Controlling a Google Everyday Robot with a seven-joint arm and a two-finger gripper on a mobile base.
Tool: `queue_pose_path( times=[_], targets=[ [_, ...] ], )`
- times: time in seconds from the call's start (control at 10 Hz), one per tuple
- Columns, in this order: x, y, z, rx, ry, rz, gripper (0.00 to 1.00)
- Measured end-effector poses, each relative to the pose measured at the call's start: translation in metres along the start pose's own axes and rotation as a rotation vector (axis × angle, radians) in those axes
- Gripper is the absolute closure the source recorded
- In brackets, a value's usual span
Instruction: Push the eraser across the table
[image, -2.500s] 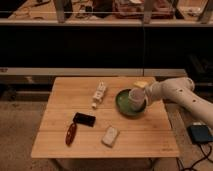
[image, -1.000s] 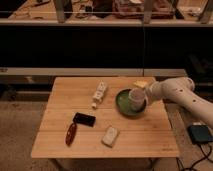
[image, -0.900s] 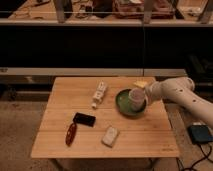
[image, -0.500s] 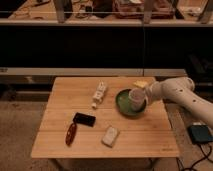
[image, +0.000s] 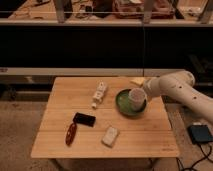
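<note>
**Camera view: eraser at front left, gripper over the green bowl**

The eraser (image: 84, 119) lies flat on the table (image: 145, 135), in its front-left part, with nothing touching it. Just in front of it and to its left is a reddish-brown elongated object (image: 71, 134), lying at a slant. A whitish rectangular block (image: 110, 136) sits to the eraser's right, nearer the front edge. Behind the eraser, towards the middle of the table, lies a pale, narrow bottle-like item (image: 99, 94).

The white arm reaches in from the right. Its gripper (image: 136, 98) is over the green bowl (image: 123, 106) on the right half of the table, well apart from the eraser. Whether the claw is released or clenched cannot be told. The small yellow piece (image: 137, 80) seen near the back edge is a finger of the gripper, in the air.
</note>
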Motion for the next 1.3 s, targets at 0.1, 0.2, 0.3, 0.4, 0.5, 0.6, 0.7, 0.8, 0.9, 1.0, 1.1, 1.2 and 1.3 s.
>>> queue_pose_path(
  times=[0.1,0.2,0.3,0.4,0.5,0.6,0.7,0.8,0.9,1.0,1.1,1.2,1.3],
  targets=[
    [-0.021,-0.029,-0.023,-0.004,-0.004,-0.093,0.2],
    [-0.039,-0.049,-0.036,-0.008,-0.012,-0.161,0.2],
    [-0.05,-0.061,-0.047,-0.014,-0.014,-0.206,0.2],
    [-0.055,-0.065,-0.051,-0.017,-0.013,-0.227,0.2],
    [-0.055,-0.065,-0.051,-0.019,-0.015,-0.228,0.2],
    [-0.056,-0.064,-0.05,-0.02,-0.019,-0.23,0.2],
    [-0.073,-0.064,-0.041,-0.016,-0.071,-0.234,0.23],
    [-0.104,-0.066,-0.026,-0.005,-0.156,-0.241,0.3],
    [-0.135,-0.067,-0.012,0.004,-0.237,-0.248,0.38],
    [-0.179,-0.064,0.007,0.007,-0.35,-0.261,0.51],
    [-0.201,-0.06,0.019,0.0,-0.403,-0.271,0.58],
    [-0.219,-0.053,0.034,-0.017,-0.451,-0.285,0.67],
    [-0.227,-0.043,0.053,-0.046,-0.477,-0.289,0.76]
  ],
)
